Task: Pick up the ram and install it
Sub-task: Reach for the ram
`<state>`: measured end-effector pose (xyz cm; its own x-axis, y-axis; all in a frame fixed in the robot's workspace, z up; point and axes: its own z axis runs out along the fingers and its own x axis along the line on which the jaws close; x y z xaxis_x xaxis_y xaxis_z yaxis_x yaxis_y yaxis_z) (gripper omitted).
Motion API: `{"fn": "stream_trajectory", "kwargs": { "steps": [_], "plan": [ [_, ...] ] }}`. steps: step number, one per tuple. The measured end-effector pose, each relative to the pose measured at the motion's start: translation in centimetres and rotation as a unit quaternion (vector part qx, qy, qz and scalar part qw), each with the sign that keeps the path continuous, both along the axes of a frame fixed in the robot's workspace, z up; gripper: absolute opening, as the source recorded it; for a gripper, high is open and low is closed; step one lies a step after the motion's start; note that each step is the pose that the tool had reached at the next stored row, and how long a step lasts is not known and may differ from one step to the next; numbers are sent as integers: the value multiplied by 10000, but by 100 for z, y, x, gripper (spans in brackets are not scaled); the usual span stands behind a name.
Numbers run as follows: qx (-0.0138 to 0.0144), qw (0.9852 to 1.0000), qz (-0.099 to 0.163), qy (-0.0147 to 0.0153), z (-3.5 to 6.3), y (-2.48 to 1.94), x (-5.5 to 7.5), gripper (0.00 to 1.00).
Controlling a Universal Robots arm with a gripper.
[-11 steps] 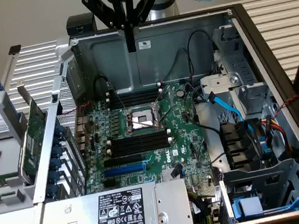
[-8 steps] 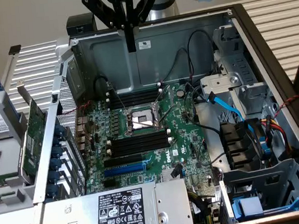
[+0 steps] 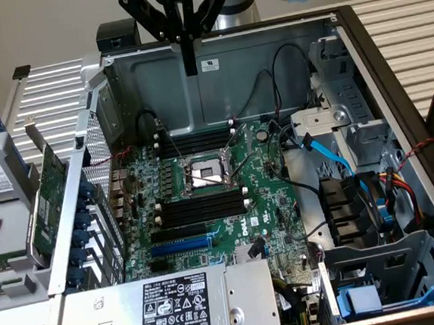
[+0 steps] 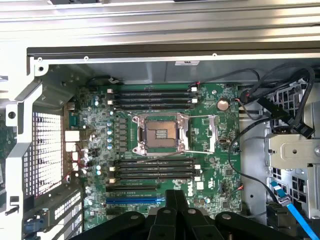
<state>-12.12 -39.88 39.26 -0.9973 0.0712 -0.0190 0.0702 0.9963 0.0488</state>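
My hand (image 3: 190,67) clenched, grasping nothing, hangs over open grey metal computer case (image 3: 157,84). Beneath: green motherboard (image 3: 270,203), rows of long black memory slots (image 3: 202,207). Cannot tell where ram lies.

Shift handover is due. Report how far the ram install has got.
Done: nothing yet; both banks of memory slots on the motherboard look bare. In hand: the gripper hangs shut and apparently empty above the open computer case. Left: picking up the ram and seating it.
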Motion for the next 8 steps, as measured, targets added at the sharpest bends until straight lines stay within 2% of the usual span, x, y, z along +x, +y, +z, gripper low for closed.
{"fn": "stream_trajectory", "kwargs": {
  "steps": [4,8],
  "plan": [
    [-1,10000,0,1,1,0,-17,11],
    [0,10000,0,0,0,0,-184,11]
  ]
}}
